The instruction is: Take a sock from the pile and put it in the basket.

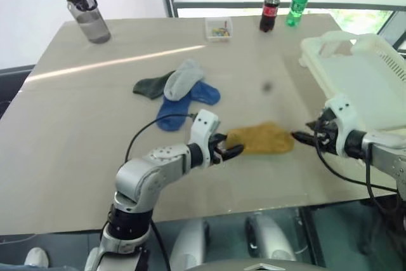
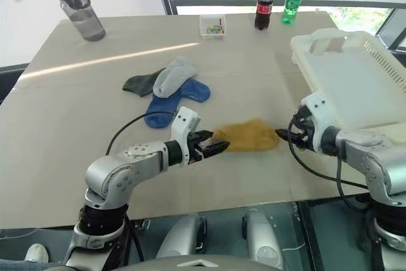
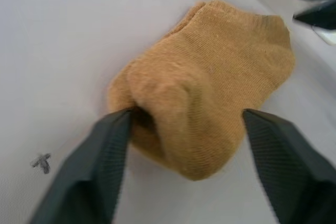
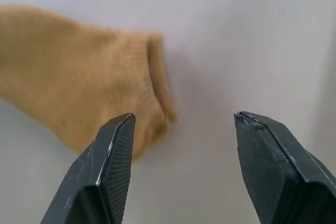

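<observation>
So both grippers are spread: left gripper (image 3: 184,156) has its fingers standing apart either side of one end of the mustard sock (image 1: 261,138), one finger touching the fabric, not pinching; right gripper (image 4: 184,145) is open too, its tips just beside the sock's other end, holding nothing. Sock lies flat on the table (image 1: 95,150), between the two grippers, apart from the pile (image 1: 179,92) (dark green, grey and blue socks heaped further back) and not in the basket (image 2: 355,80).

Step in hand, as I judge it: re-grip the sock. One gripper should close on a thick fold, deep between the fingers, since a bite at the edge could slip; the right one sits nearer the basket, so it looks the better carrier. Lift clear before moving over the rim.

Around: basket sits at the table's right edge, its near wall between sock and basket floor (main obstacle). Grey water bottle (image 1: 85,11), small clear box (image 1: 219,28), cola bottle (image 1: 269,9), green bottle (image 1: 297,4) stand well back, out of the path.
</observation>
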